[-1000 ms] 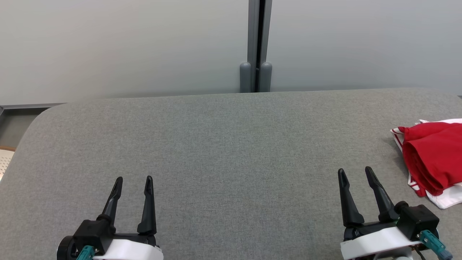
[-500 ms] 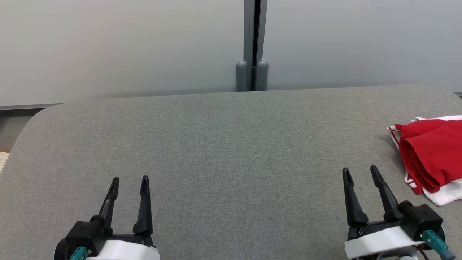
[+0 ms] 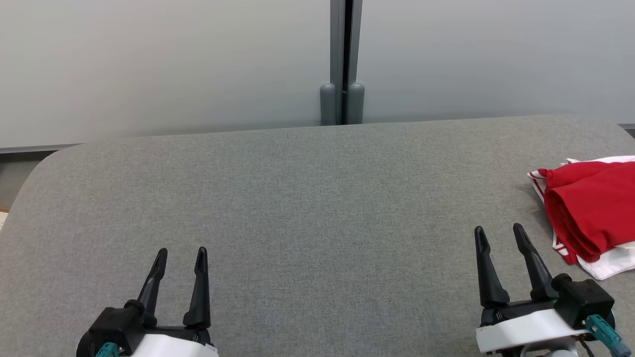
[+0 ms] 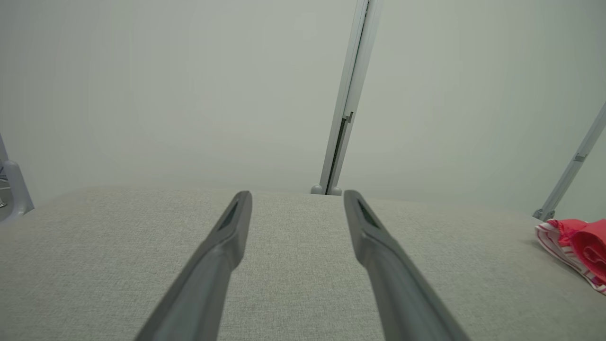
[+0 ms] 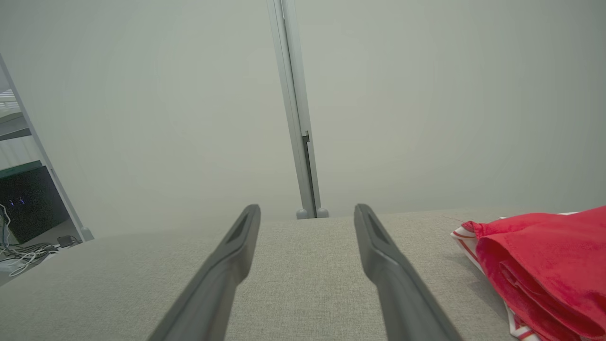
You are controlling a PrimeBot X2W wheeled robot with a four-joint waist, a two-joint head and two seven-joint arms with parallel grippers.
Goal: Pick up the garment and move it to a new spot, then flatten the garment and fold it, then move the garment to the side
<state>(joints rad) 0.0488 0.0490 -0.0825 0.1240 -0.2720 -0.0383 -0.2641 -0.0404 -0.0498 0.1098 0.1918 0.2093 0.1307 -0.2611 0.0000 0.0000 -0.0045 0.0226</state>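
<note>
My left gripper (image 3: 181, 250) and right gripper (image 3: 498, 228) are spread, empty. I may grab one garment (image 3: 590, 213) layer, and it falls open.

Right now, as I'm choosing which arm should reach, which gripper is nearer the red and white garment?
Right. The right gripper sits just beside the red and white garment, not touching; the left gripper is far off across the grey fabric surface.
</note>
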